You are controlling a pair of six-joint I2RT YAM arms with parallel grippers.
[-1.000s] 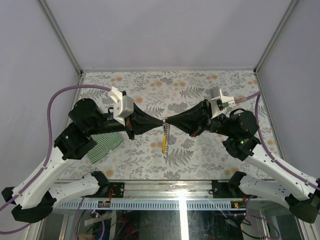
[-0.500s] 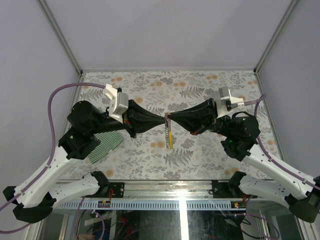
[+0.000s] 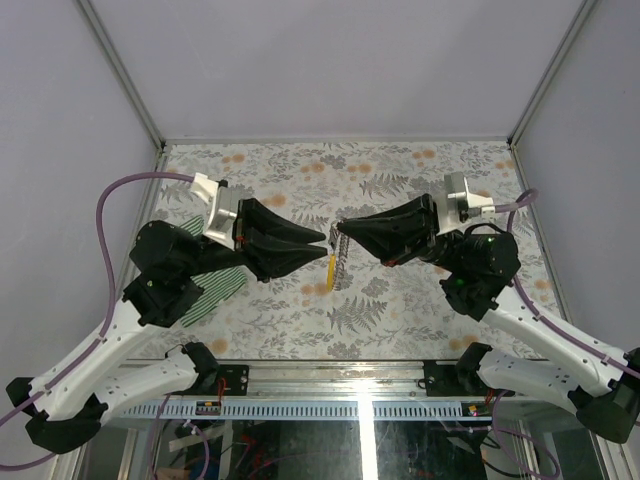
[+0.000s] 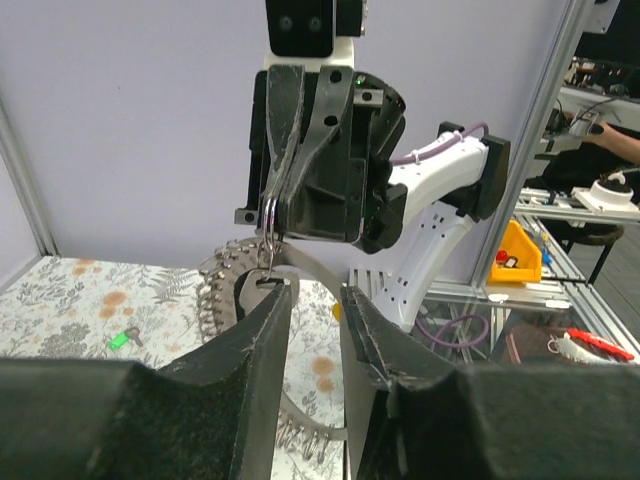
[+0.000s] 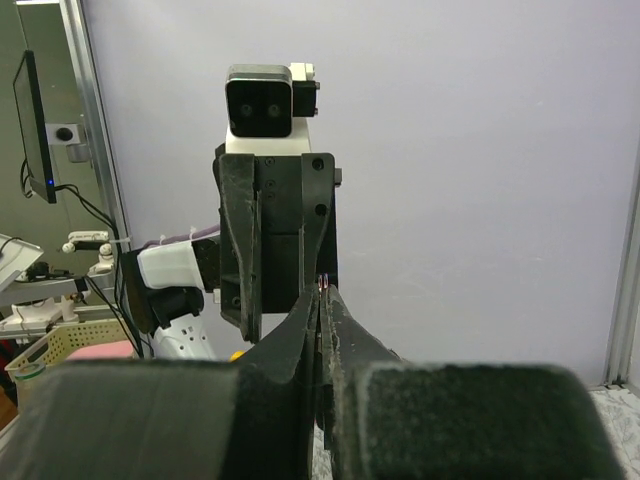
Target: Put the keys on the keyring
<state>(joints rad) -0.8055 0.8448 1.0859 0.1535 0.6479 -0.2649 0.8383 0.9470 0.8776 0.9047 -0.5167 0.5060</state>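
My right gripper (image 3: 338,228) is shut on the top of the keyring (image 3: 336,255), which hangs above the middle of the table as a silvery chain with its yellow tag (image 3: 331,270) below. In the left wrist view the ring (image 4: 270,215) sits pinched in the right fingers, with the chain (image 4: 215,290) draped beneath. In the right wrist view (image 5: 322,285) only a thin edge of the ring shows between the shut fingers. My left gripper (image 3: 322,243) is open and empty just left of the keyring, with its jaws apart (image 4: 315,295). A green key (image 4: 120,339) lies on the table. The blue key is not in view.
A green-and-white striped cloth (image 3: 215,285) lies on the floral table cover under the left arm. Metal frame posts and grey walls close in the table on three sides.
My left gripper has opened and let go of the keyring. The right gripper keeps hold of it, lifted slightly.
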